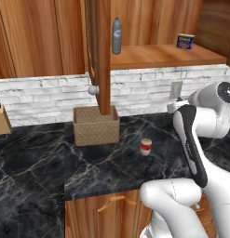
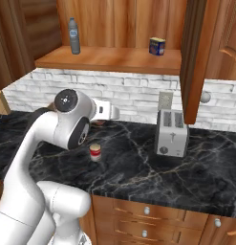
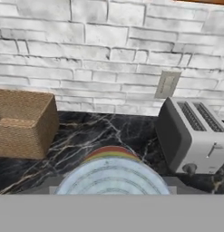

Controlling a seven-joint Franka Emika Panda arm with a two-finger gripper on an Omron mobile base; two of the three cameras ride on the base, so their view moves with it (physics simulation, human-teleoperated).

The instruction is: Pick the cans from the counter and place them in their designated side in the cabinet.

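Observation:
The shorter orange-red can (image 3: 112,174) with a grey-blue top sits right under the hand camera, and my gripper (image 2: 103,119) is shut on it, low over the back of the black marble counter (image 2: 138,167) near the brick wall. The red can (image 1: 145,146) with a white band stands upright on the counter in front of the arm, also seen as the red can (image 2: 95,151). Above, the cabinet (image 1: 158,56) has its shelf exposed and its narrow door (image 1: 104,56) swung open.
A clear bottle (image 1: 117,36) and a blue tin (image 1: 185,41) stand on the cabinet shelf. A woven basket (image 1: 96,125) sits under the door's lower edge. A toaster (image 2: 172,133) stands at the right, below a wall outlet (image 2: 165,100).

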